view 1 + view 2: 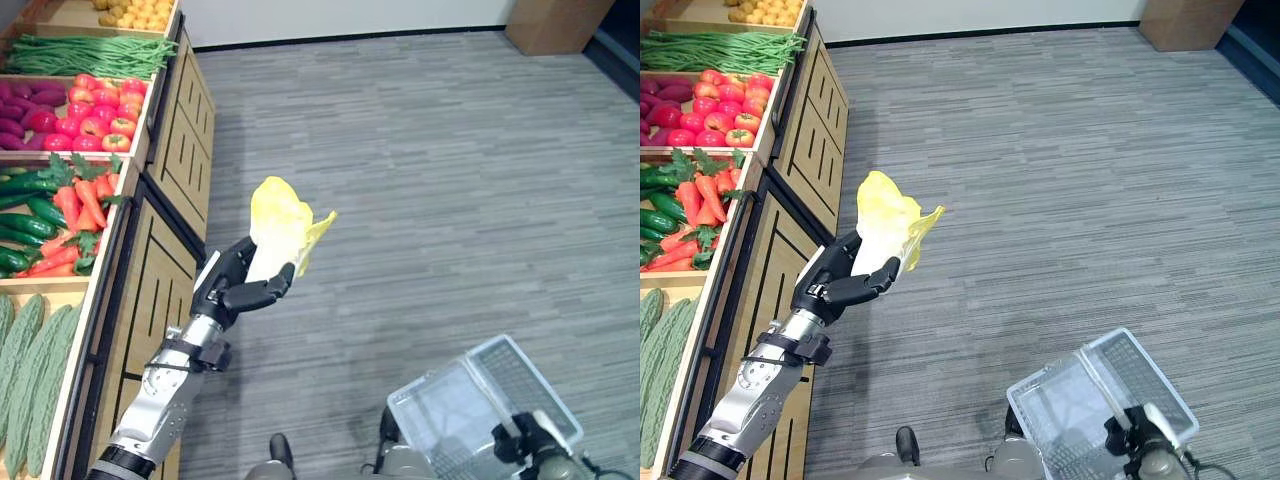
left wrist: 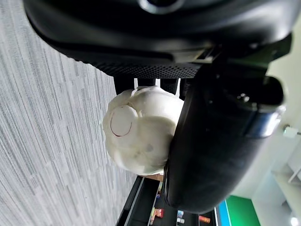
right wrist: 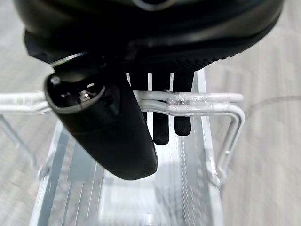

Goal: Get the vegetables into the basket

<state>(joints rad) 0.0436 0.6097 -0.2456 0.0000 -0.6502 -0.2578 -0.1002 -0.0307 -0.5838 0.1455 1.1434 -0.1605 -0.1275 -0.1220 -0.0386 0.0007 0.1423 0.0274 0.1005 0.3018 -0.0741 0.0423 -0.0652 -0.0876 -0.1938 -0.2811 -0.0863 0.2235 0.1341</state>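
**Yellow cabbage held aloft, basket kept ready on the other side**

A pale yellow leafy cabbage [image 1: 283, 222] was gripped at its white base by the left hand [image 1: 243, 283], fingers and thumb curled round the stem end, as was confirmed in the left wrist view, where the cut stalk [image 2: 123, 123] was seen clear of the thumb. The grip was placed low on the vegetable, presumably so that the loose leaves would be left free and uncrushed. The cabbage was held in the air over the grey floor [image 1: 450, 180], just beside the wooden produce stand [image 1: 170, 215] and clear of its edge, which suggests it was lifted out to be carried across.

The white wire basket [image 1: 480, 400] was held low on the robot's right, well apart from the cabbage. Its handle [image 3: 197, 101] was hooked by the curled fingers of the right hand [image 3: 162, 125], so that the open top was kept facing upward to receive the load. The basket appeared empty.

On the stand, carrots [image 1: 82, 205], cucumbers [image 1: 25, 215], tomatoes [image 1: 95, 115] and green beans [image 1: 90, 52] lay in bins, not yet collected. The task was judged to be at an early stage, with a crossing move toward the basket required next.
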